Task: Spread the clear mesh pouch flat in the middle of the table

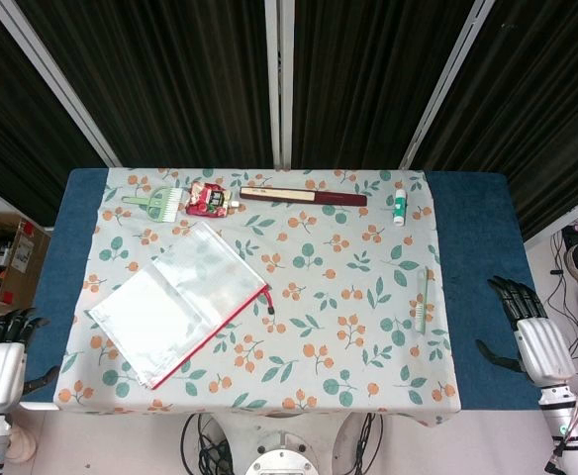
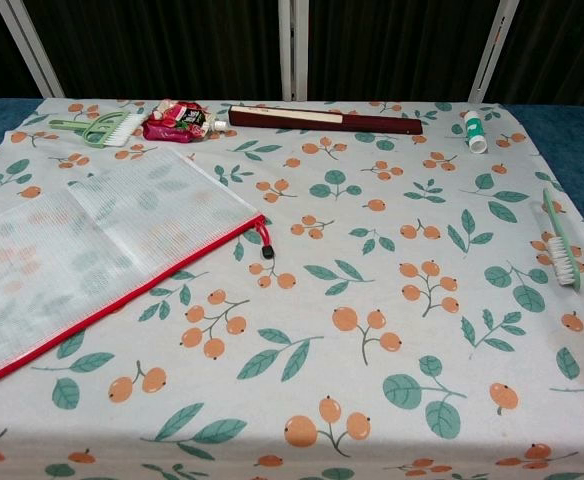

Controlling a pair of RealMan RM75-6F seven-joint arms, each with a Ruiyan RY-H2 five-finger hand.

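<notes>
The clear mesh pouch point(image 1: 178, 302) with a red zipper edge lies flat on the left half of the flowered tablecloth point(image 1: 348, 297), turned at an angle; in the chest view the pouch point(image 2: 82, 250) fills the left side, its zipper pull point(image 2: 264, 250) pointing to the middle. My left hand point(image 1: 0, 361) hangs off the table's left front corner, fingers apart and holding nothing. My right hand point(image 1: 527, 327) hovers at the table's right edge, fingers spread and empty. Neither hand touches the pouch, and neither shows in the chest view.
Along the far edge lie a green brush point(image 1: 155, 201), a red squeezed tube point(image 1: 208, 200), a long dark red case point(image 1: 304, 196) and a small white bottle point(image 1: 400, 206). A green scrubbing brush lies near the right side. A cardboard box point(image 1: 2, 259) stands on the floor at left.
</notes>
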